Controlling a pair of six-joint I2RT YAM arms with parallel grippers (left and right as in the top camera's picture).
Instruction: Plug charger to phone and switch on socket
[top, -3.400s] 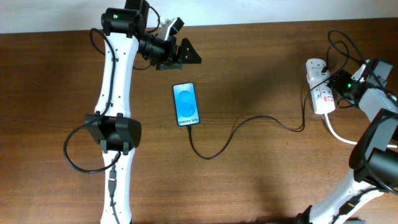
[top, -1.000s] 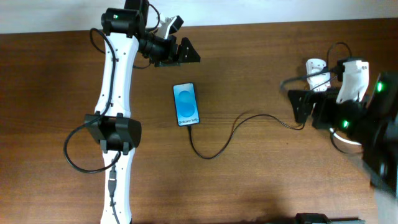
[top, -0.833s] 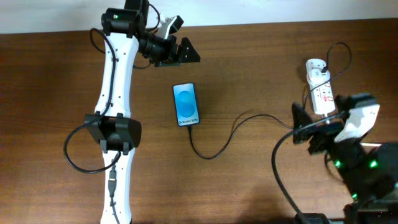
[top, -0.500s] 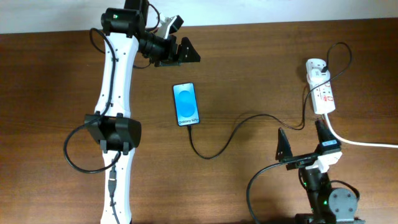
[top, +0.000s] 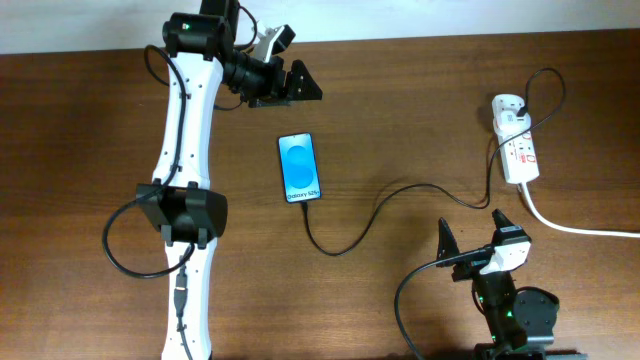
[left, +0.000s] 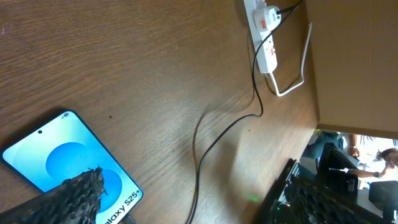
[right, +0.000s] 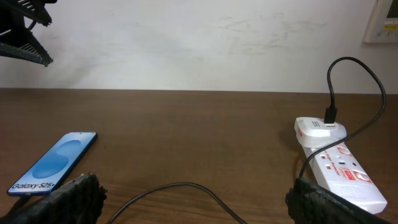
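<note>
The phone (top: 300, 168) lies flat mid-table, its blue screen lit. The charger cable (top: 385, 200) runs from the phone's lower edge, loops right and rises to the white adapter (top: 508, 104) in the socket (top: 520, 152) at the far right. My left gripper (top: 292, 92) hovers open and empty just beyond the phone. My right gripper (top: 470, 232) is open and empty near the front edge, in front of the socket. The left wrist view shows the phone (left: 68, 163), cable (left: 205, 146) and socket (left: 267, 43). The right wrist view shows the phone (right: 53, 162), cable (right: 186, 185) and socket (right: 339, 169).
The socket's thick white cord (top: 570, 226) trails right off the table. The brown wooden table (top: 420, 90) ends at a white wall at the back. The left arm's white links (top: 185, 150) stretch along the table's left side.
My right arm has pulled away from the socket, swung up and toward the front edge, and now hovers open there. The left arm, phone and cable have not moved.
</note>
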